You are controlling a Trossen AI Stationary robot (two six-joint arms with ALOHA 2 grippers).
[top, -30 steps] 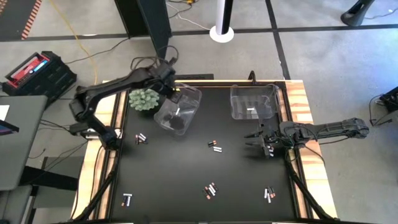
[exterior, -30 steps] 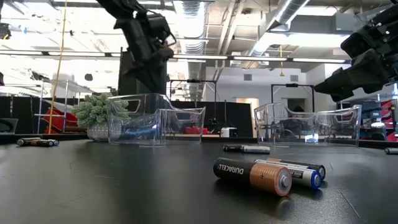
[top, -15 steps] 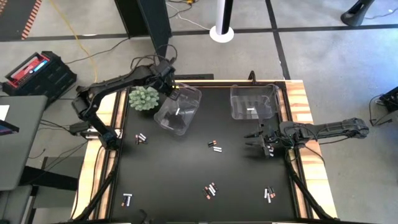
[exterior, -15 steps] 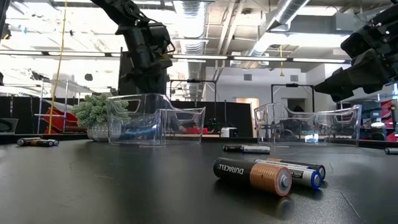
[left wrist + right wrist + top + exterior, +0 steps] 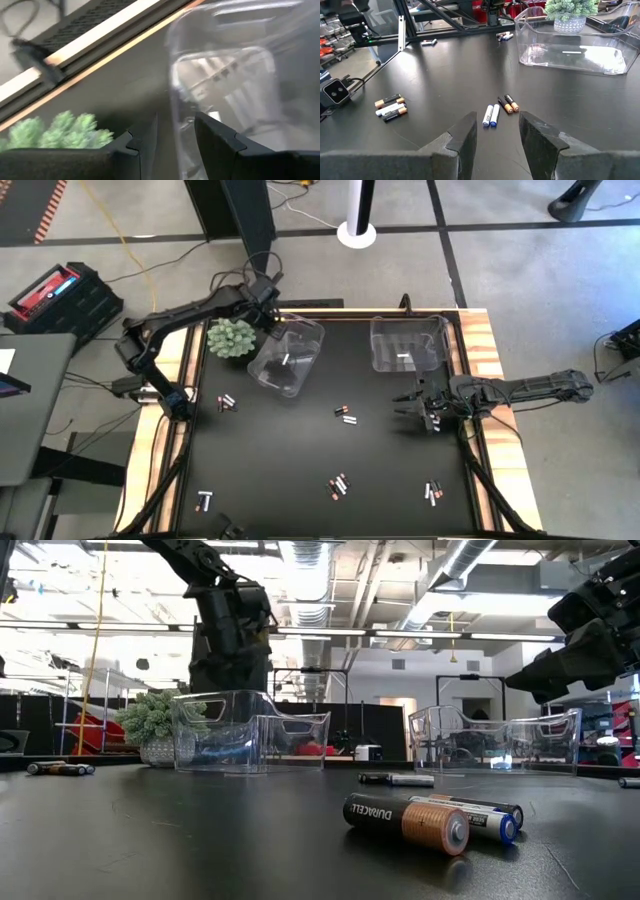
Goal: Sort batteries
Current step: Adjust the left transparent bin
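Above the far-left corner of the table (image 5: 300, 430), the left gripper (image 5: 272, 318) is now found at the rear rim of the left clear bin (image 5: 287, 357), its fingers parted with nothing seen between them. A second earlier it was positioned over the bin's interior with the fingers closer together; it has since been drawn back toward the table's edge while the jaws were spread. This is judged to be a drop completed, with one cell delivered and the arm freed for the next pick.

Containers:
- Left clear bin, beside the small potted plant (image 5: 231, 337): one pale cell (image 5: 285, 360) is seen lying on its floor. Whether more lie in it cannot be told.
- Right clear bin (image 5: 407, 343), near the far-right corner: one white cell (image 5: 402, 356) is seen on its floor.

Loose stock, not yet sorted:
- group of batteries (image 5: 345, 415) at mid-table, two pale and two copper-ended as shown in the right wrist view;
- cluster (image 5: 338, 485) toward the near edge;
- cluster (image 5: 432, 493) at the near right;
- cluster (image 5: 227, 402) at the left side;
- pair (image 5: 204, 501) at the near-left corner.

The right gripper (image 5: 418, 411) is held just above the table near the right edge, fingers spread and empty, pointed at the mid-table group. Most of the sorting is judged to remain undone.
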